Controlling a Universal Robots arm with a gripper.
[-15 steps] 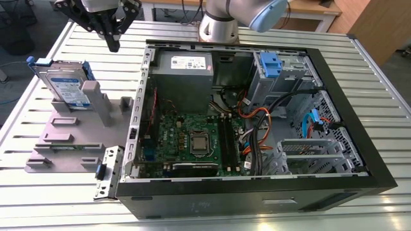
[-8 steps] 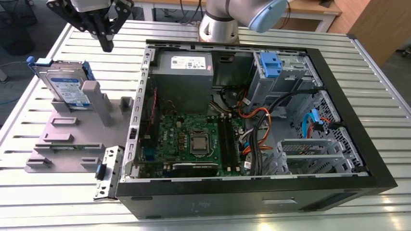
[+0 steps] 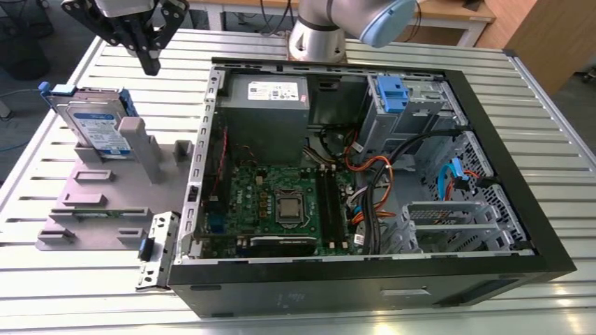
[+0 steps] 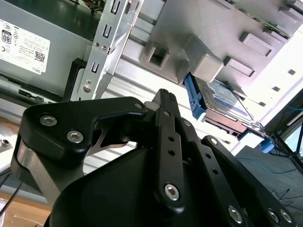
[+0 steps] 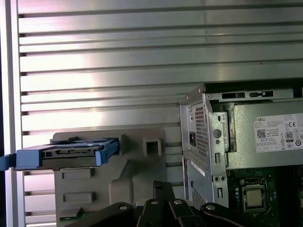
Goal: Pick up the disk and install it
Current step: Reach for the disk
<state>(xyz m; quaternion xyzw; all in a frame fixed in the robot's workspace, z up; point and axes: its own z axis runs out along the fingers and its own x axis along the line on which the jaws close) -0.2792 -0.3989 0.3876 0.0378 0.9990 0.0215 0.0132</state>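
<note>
Desk (image 3: 559, 139): ribbed silver metal slats across the whole surface, with bright glare on the slats at six o'clock in the exterior view.

Floor (image 3: 51, 31): dark grey, seen past the desk edge at ten o'clock. A thin blue cable (image 3: 13, 91) lies on it at nine o'clock.

Wooden cabinet (image 3: 549, 35): light brown, standing at two o'clock.

Table (image 3: 447, 10): pale wood top on white legs, at one o'clock.

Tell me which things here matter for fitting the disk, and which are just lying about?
In the job:
silver rectangular metal disk in its blue plastic frame
black robot gripper
open black metal computer case

Just lying about:
grey boxy power supply
green circuit board
loose silver metal bracket
</note>
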